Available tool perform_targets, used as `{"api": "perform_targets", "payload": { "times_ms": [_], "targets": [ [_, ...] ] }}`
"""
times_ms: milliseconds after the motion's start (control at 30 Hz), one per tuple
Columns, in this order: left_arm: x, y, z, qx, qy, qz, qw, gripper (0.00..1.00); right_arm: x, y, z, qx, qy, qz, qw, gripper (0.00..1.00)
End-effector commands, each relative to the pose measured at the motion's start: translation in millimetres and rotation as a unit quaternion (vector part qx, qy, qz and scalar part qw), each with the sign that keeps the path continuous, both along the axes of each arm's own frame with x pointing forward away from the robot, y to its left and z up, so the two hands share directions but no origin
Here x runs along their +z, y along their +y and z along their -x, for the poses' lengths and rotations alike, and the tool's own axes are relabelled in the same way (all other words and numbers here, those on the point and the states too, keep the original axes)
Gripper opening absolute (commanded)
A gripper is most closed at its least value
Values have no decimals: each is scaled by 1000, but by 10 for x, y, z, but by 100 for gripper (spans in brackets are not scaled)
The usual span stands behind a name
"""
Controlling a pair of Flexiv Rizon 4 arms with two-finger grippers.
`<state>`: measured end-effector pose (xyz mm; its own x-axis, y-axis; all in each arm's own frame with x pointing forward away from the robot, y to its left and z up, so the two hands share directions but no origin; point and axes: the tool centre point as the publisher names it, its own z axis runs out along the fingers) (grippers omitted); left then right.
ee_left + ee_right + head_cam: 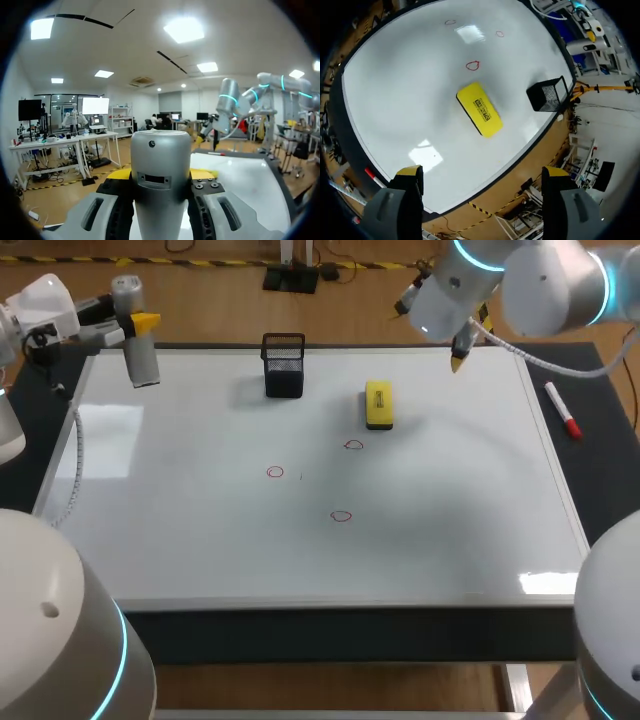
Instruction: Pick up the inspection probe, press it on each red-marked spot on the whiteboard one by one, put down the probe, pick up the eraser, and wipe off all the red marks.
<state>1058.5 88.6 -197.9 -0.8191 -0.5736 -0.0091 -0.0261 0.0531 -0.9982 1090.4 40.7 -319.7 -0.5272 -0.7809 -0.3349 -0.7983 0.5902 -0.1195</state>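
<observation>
No word, number or sign is clear enough to read here. The yellow eraser (379,404) lies on the far middle part of the whiteboard (200,540). It carries a short line of dark print along its top face, and in both the head view and the right wrist view the letters are too small to make out. The grey probe (160,160), at the far left, has a small dark rectangular plate on its side, seen in the left wrist view; whether it bears any print cannot be told. The three red marks (275,472) on the whiteboard are plain hand-drawn rings, not letters or digits.
</observation>
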Motion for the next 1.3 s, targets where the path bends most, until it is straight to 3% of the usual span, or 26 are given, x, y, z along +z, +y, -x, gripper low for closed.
{"api": "perform_targets", "payload": {
  "times_ms": [33, 167, 333, 467, 667, 900, 1033, 1300],
  "targets": [
    [8, -4, 3, 1, -1, 0, 1000, 0, 39, 35, 31, 12, 9, 91, 996, 100],
    [8, -4, 3, 1, -1, 0, 1000, 0, 39, 35, 31, 12, 9, 91, 996, 100],
    [8, -4, 3, 1, -1, 0, 1000, 0, -191, 174, 11, 89, 67, 99, 989, 100],
    [8, -4, 3, 1, -1, 0, 1000, 0, -381, 209, 39, 126, 97, 88, 983, 100],
    [8, -4, 3, 1, -1, 0, 1000, 0, -600, 266, 98, 184, 132, 107, 968, 100],
    [8, -4, 3, 1, -1, 0, 1000, 0, -701, 321, 131, 220, 138, 80, 962, 100],
    [8, -4, 3, 1, -1, 0, 1000, 0, -762, 384, 189, 248, 140, 90, 954, 100],
    [8, -4, 3, 1, -1, 0, 1000, 0, -827, 512, 346, 263, 116, 97, 953, 100]
  ]
}}
